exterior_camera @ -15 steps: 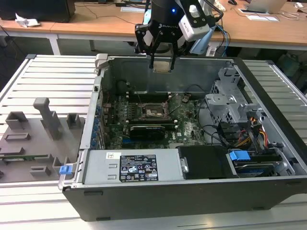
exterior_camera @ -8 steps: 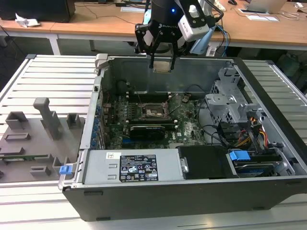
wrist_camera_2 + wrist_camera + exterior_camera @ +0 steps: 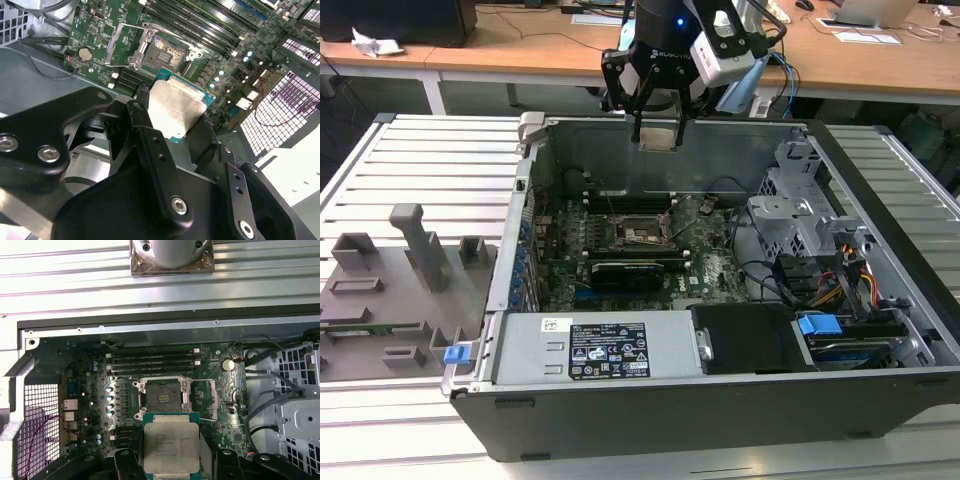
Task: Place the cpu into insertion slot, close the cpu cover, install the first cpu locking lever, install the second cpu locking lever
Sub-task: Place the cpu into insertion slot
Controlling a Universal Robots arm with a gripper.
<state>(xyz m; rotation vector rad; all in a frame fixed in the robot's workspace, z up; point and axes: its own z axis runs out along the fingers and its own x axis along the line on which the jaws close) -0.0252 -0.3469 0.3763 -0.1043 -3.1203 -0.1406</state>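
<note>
My gripper (image 3: 657, 128) hangs over the inside of the open computer case, shut on the cpu (image 3: 658, 138). In both wrist views the cpu (image 3: 171, 447) (image 3: 176, 107) is a flat square chip with a silvery top, clamped by its edges between the black fingers (image 3: 123, 462). It is held well above the motherboard. Below it lies the insertion slot (image 3: 162, 399) (image 3: 162, 50) (image 3: 642, 233), bare and dark inside its metal rim. The cpu cover (image 3: 121, 46) (image 3: 205, 400) is swung open beside the slot, on the coin battery's side.
A black graphics card (image 3: 625, 272) lies just in front of the slot, and memory slots (image 3: 152, 362) run behind it. The power supply (image 3: 590, 350) fills the case's front. A metal drive cage (image 3: 800, 210) and cables stand at the exterior view's right. A grey fixture tray (image 3: 390, 290) sits outside the case.
</note>
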